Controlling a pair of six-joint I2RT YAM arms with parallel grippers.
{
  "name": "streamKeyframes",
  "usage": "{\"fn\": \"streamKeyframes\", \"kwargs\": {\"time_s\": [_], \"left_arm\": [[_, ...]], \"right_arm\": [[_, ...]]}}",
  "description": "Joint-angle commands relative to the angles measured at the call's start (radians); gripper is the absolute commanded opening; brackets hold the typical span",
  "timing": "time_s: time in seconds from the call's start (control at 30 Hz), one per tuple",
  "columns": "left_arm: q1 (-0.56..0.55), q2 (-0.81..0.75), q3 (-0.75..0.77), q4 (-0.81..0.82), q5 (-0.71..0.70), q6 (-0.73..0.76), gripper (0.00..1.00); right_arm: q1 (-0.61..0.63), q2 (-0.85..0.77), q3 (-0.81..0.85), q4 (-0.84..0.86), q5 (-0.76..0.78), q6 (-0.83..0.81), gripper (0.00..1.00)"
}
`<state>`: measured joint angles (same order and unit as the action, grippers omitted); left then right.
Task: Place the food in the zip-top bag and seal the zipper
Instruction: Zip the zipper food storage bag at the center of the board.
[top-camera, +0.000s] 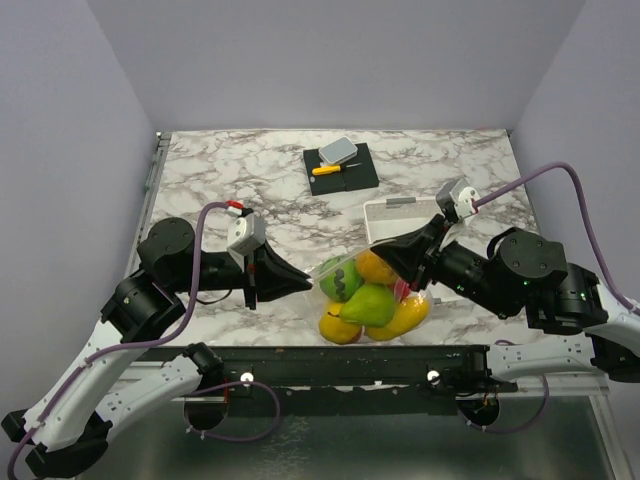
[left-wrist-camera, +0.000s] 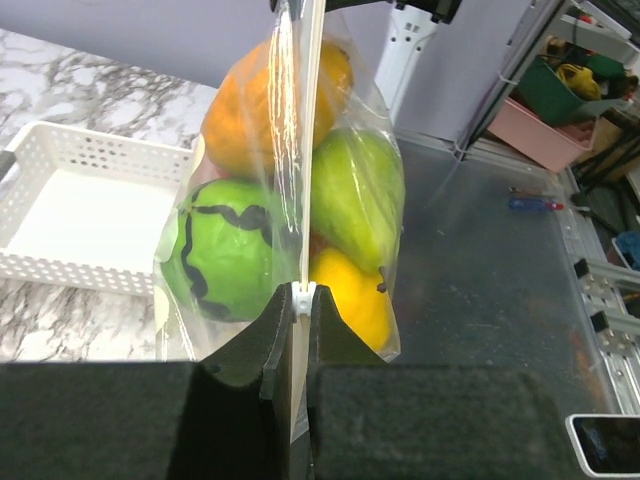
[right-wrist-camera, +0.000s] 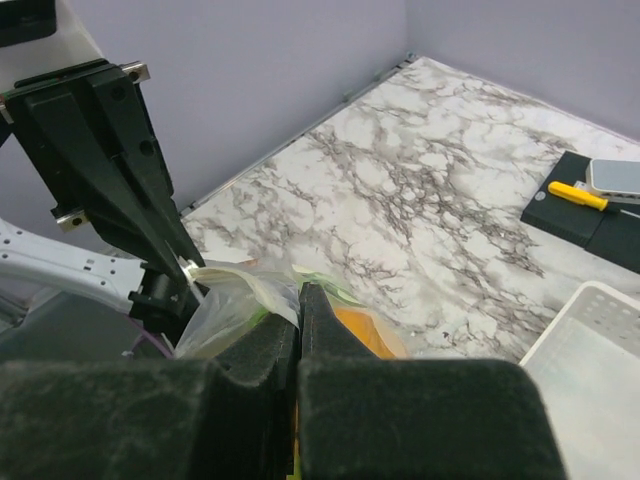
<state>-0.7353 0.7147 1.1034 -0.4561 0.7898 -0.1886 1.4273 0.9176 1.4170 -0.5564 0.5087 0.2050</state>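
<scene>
The zip-top bag (top-camera: 372, 298) is held between my two grippers near the table's front edge. Several glossy food pieces are inside it: an orange one (left-wrist-camera: 262, 105), a green striped one (left-wrist-camera: 222, 250), a green pear (left-wrist-camera: 357, 190) and a yellow one (left-wrist-camera: 352, 300). My left gripper (left-wrist-camera: 302, 297) is shut on the white slider of the zipper (left-wrist-camera: 311, 140), which runs straight away from it. The left gripper (top-camera: 311, 284) is at the bag's left end. My right gripper (right-wrist-camera: 299, 291) is shut on the bag's top edge at the other end (top-camera: 390, 255). Orange food (right-wrist-camera: 362, 330) shows under its fingers.
A white slatted basket (top-camera: 398, 214) stands just behind the bag, also seen on the left (left-wrist-camera: 60, 150). Further back a black board (top-camera: 362, 172) carries a yellow-handled screwdriver (top-camera: 326, 170) and a grey block (top-camera: 338, 151). Beyond the table edge are shelves with clutter (left-wrist-camera: 565, 95).
</scene>
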Motion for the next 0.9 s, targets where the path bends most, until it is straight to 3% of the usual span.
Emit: {"fn": "streamKeyframes", "kwargs": {"time_s": [0.0, 0.87], "left_arm": [[-0.004, -0.014, 0.009, -0.114, -0.100, 0.029, 0.00], [-0.004, -0.087, 0.070, -0.292, -0.262, 0.064, 0.00]], "right_arm": [[0.000, -0.029, 0.019, 0.054, 0.158, -0.024, 0.01], [0.000, -0.065, 0.007, 0.068, 0.413, -0.009, 0.01]]}}
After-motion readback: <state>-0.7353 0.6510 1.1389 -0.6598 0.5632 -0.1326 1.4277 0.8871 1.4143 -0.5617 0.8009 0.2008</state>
